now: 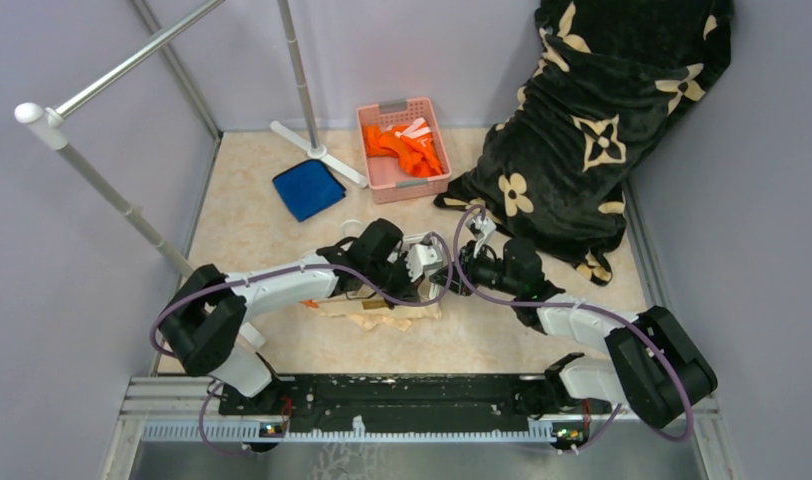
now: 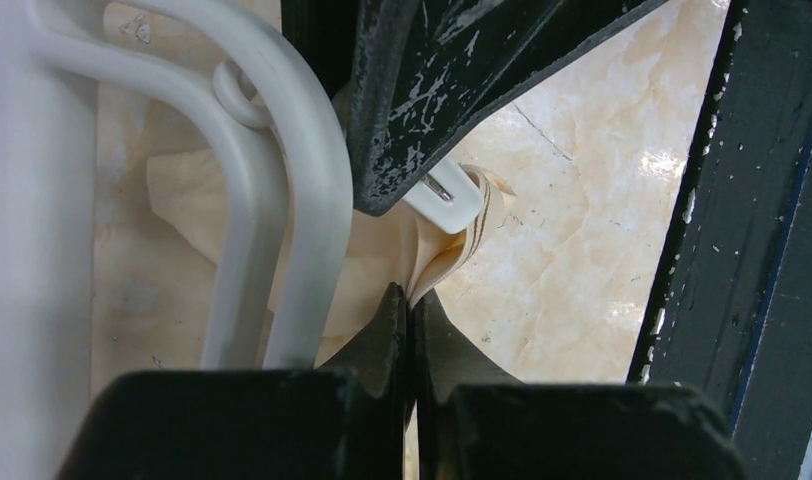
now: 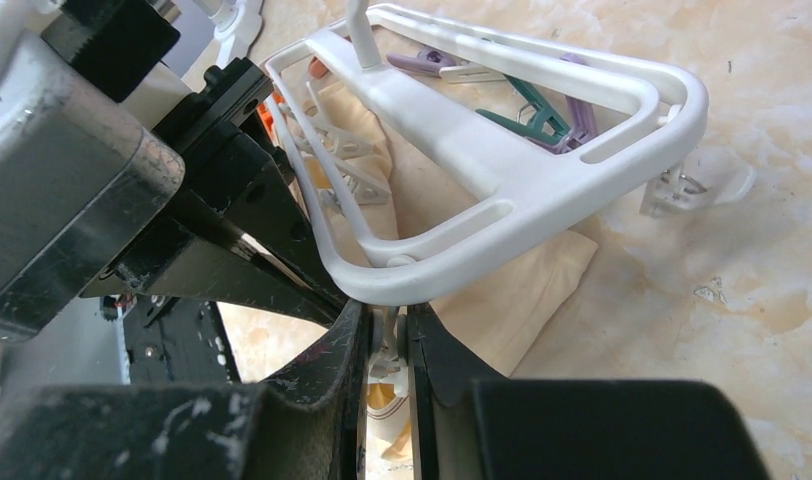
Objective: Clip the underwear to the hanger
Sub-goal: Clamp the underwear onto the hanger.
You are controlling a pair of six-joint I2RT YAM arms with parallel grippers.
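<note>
The underwear [image 1: 377,318] lies crumpled on the marble floor beneath both arms, with the hanger [image 3: 542,170] held tilted above it. My left gripper [image 2: 412,295] is shut on a raised fold of the underwear [image 2: 452,255]. Just above that fold hangs a white clip [image 2: 448,193] of the hanger. My right gripper [image 3: 387,320] is shut on this clip [image 3: 385,345], directly under the hanger's rounded corner. Peach fabric with a striped edge shows below the clip between the right jaws. Green and purple clips [image 3: 537,115] lie inside the frame.
A pink basket [image 1: 380,122] of orange clothes stands at the back, with a blue folded cloth [image 1: 308,188] to its left. A black floral blanket [image 1: 592,130] fills the back right. Grey rack poles [image 1: 112,195] rise on the left, with the rack's white foot [image 1: 317,150].
</note>
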